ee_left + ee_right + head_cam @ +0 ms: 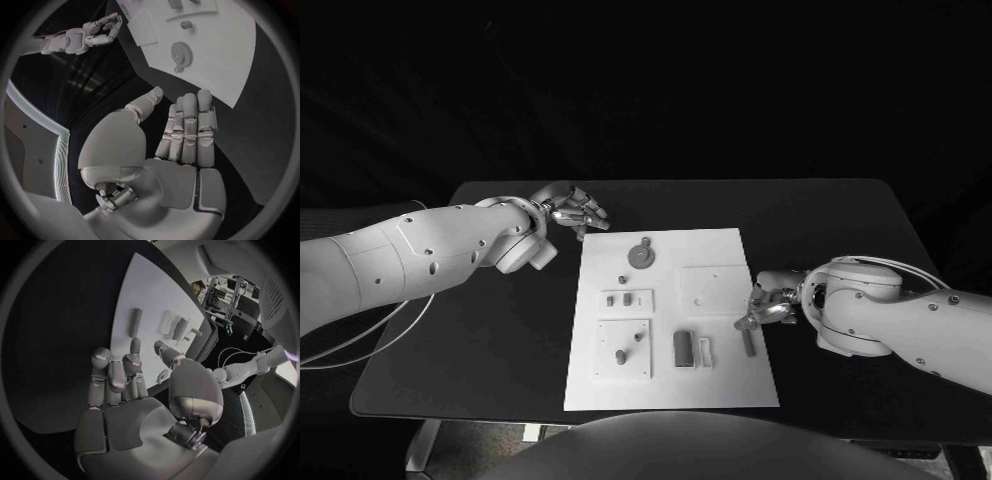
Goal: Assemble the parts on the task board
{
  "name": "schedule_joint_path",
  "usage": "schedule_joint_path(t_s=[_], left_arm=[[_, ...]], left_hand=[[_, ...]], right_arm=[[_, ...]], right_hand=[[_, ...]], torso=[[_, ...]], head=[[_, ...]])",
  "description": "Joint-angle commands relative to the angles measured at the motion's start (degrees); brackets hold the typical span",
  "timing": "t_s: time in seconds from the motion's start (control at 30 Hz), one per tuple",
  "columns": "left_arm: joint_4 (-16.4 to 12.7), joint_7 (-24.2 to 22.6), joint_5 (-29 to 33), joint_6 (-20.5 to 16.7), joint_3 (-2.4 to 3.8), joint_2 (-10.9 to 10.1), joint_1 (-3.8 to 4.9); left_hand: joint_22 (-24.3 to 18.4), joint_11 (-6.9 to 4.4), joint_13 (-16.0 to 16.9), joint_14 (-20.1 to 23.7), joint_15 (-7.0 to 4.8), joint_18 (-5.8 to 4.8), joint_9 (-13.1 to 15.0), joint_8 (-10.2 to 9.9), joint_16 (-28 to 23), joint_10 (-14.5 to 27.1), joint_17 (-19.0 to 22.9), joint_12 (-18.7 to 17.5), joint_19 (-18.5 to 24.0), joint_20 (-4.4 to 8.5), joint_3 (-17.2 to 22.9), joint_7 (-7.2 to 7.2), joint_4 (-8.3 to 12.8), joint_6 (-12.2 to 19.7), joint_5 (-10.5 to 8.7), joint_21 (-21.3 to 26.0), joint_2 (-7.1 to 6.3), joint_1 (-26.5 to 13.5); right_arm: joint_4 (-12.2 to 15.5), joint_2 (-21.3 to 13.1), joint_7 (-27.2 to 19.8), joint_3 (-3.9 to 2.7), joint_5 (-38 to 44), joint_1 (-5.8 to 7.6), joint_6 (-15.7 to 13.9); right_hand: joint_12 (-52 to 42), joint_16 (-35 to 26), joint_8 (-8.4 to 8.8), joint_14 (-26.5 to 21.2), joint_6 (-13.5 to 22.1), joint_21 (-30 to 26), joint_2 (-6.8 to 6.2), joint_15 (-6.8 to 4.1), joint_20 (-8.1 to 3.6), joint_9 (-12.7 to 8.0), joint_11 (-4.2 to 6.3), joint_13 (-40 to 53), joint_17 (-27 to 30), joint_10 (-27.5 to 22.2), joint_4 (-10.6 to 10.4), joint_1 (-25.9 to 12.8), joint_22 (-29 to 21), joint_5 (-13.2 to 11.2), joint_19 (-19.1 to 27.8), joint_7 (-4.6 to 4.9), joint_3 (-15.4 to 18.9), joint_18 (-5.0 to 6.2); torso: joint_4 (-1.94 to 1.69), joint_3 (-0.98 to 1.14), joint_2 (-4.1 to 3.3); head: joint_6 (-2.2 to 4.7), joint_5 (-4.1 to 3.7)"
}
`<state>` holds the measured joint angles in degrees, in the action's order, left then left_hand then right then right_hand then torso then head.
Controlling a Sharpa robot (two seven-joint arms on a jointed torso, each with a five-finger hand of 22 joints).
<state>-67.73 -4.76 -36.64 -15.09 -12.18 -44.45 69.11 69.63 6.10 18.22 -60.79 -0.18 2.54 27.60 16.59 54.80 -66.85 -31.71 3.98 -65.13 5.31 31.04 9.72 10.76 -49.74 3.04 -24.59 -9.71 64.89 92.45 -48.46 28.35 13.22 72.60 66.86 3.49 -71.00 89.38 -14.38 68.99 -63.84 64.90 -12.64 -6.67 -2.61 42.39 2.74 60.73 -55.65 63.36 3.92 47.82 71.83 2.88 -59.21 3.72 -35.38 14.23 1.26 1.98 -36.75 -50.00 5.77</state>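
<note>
**Assembly partly done: parts lying loose, both hands empty**

You are looking at the task board (pixel 718 380) lying mid-surface. The gear (pixel 640 254) is sitting at the board's 11 o'clock; the dark bar (pixel 682 349) and a loose rod (pixel 749 343) are lying toward 5 o'clock, the rod seemingly unfitted. The left hand (pixel 571 213) is hovering off the 11 o'clock corner, fingers extended, gripping nothing. The right hand (pixel 773 303) is moving at the 3 o'clock edge, fingers loosely apart, likewise empty. Judge some insertions outstanding.
</note>
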Motion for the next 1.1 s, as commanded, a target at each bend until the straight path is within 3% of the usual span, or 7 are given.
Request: schedule_joint_path(t_s=[0.03,0.4,0.77,1.1], left_arm=[[-0.34,-0.27,-0.19,0.55,0.03,-0.06,0.08],[-0.72,-0.14,-0.19,0.81,0.03,-0.18,0.08],[-0.86,-0.11,-0.19,1.08,0.03,-0.23,0.08],[-1.19,0.00,-0.25,1.12,0.03,-0.49,0.44]], left_hand=[[0.13,-0.06,0.04,-0.21,-0.04,3.09,-0.11,0.24,-0.28,-0.20,-0.13,0.30,0.00,0.47,-0.10,0.32,-0.55,-0.03,-0.11,0.34,0.05,-1.00],[0.29,-0.35,0.42,-0.21,-0.29,3.02,-0.17,0.31,-0.44,-1.05,-0.35,0.74,0.02,0.59,-0.33,0.29,-1.21,-0.08,-0.11,0.48,-0.01,-1.58],[0.32,-0.37,0.46,-0.21,-0.31,2.99,-0.17,0.34,-0.47,-1.06,-0.40,0.73,0.02,0.62,-0.39,0.27,-1.36,-0.11,-0.11,0.51,-0.02,-1.70],[0.35,-0.37,0.48,-0.23,-0.32,2.99,-0.18,0.35,-0.47,-1.04,-0.43,0.72,0.01,0.64,-0.41,0.26,-1.41,-0.11,-0.11,0.52,-0.03,-1.73]], right_arm=[[0.05,-0.38,1.15,0.07,-0.18,-0.08,2.79],[-0.23,-0.75,3.16,0.25,1.60,-0.12,6.27],[-1.79,1.48,3.03,0.49,3.67,-1.77,5.35],[-3.16,3.00,3.59,0.72,4.72,-2.51,7.45]], right_hand=[[0.36,-0.30,0.27,-0.46,0.41,-0.15,1.03,0.10,-0.06,-0.05,-0.44,-0.13,0.11,0.03,0.78,-0.20,-0.05,-0.02,0.47,0.17,0.27,0.77],[0.25,-0.12,0.05,-0.05,-0.20,-0.05,1.86,0.41,0.18,0.05,-0.30,-0.16,-0.66,0.22,1.15,-1.07,0.04,-0.02,0.66,0.00,0.98,0.77],[0.22,-0.05,0.08,-0.01,-0.33,0.00,1.56,0.52,0.24,0.01,-0.23,-0.18,-0.74,0.30,0.73,-1.82,0.06,-0.02,0.68,-0.06,1.02,0.77],[0.22,-0.03,0.15,-0.02,-0.38,0.02,1.38,0.58,0.24,-0.04,-0.20,-0.21,-0.72,0.33,-0.06,-2.45,0.04,-0.01,0.66,-0.08,0.69,0.77]], torso=[[0.00,0.06,-0.04],[-0.03,0.06,-0.07],[-0.15,0.01,-0.06],[-0.21,0.00,-0.22]], head=[[0.00,-0.37],[0.00,-0.62],[0.00,-0.58],[0.00,-0.45]])
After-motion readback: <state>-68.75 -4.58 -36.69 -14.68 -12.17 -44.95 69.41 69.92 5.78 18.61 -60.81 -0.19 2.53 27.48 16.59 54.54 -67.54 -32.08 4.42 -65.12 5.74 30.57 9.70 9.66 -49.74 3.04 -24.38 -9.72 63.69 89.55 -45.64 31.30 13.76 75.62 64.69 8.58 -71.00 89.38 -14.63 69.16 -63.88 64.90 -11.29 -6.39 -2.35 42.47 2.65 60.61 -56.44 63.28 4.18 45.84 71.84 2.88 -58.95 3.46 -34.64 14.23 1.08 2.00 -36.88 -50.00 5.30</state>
